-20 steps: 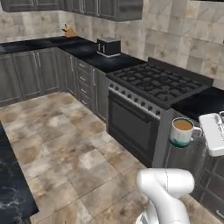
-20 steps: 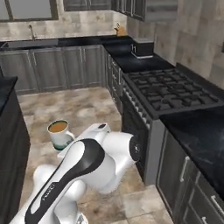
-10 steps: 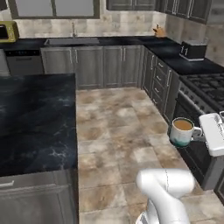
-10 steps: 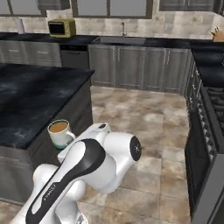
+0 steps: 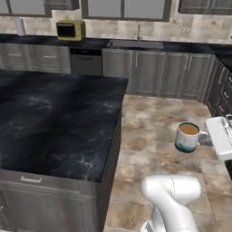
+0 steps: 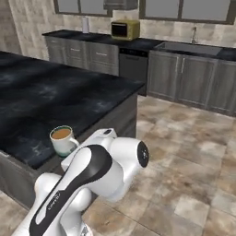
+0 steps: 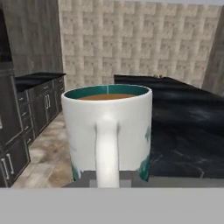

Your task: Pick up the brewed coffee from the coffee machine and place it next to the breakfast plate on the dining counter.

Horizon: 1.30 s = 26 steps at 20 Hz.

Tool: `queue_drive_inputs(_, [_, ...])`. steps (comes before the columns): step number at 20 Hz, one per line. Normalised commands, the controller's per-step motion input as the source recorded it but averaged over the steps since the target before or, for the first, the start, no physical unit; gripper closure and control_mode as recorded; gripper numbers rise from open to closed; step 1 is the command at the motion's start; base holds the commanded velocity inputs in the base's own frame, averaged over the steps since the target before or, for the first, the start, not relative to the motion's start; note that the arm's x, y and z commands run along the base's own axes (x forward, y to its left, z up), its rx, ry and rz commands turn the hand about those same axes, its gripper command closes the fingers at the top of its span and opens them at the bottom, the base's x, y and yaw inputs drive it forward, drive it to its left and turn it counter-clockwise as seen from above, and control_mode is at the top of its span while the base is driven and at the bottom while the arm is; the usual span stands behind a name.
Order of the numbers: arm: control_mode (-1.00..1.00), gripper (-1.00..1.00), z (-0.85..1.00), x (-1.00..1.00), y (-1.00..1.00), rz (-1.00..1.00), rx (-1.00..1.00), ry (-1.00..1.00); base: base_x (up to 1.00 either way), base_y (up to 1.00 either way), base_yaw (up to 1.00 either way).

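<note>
pickup done: brewed coffee (image 5: 188,136) off the coffee machine, upright, carried in the air above the tiled floor (image 5: 154,113). gripper (image 5: 207,137) clamped on the mug's handle, at 3 o'clock of the cup in left base view. dining counter (image 5: 54,118) at 9 o'clock of the mug, near but apart. left: find the breakfast plate, reach over the marble top, set mug down beside it, let go.
</note>
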Motion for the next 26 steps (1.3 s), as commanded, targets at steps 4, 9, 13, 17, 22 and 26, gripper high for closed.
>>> queue_drive_inputs(4, [1.00, 1.00, 0.00, 0.00, 0.00, 0.00, 0.00, 0.00, 0.75, -0.21, 0.39])
queue_drive_inputs(9, [1.00, 1.00, 0.00, 0.00, 0.00, 0.00, 0.00, 0.00, 0.56, -0.36, 0.60])
queue_drive_inputs(13, [1.00, 1.00, 0.00, 0.00, 0.00, 0.00, 0.00, 0.00, 0.73, -0.96, 0.40])
queue_drive_inputs(17, [1.00, 1.00, 0.00, 0.00, 0.00, 0.00, 0.00, 0.00, 0.78, -1.00, 0.30])
queue_drive_inputs(22, [1.00, 1.00, 0.00, 0.00, 0.00, 0.00, 0.00, 0.00, 0.82, -1.00, 0.26])
queue_drive_inputs(26, [1.00, 1.00, 0.00, 0.00, 0.00, 0.00, 0.00, 0.00, 0.83, -1.00, 0.26])
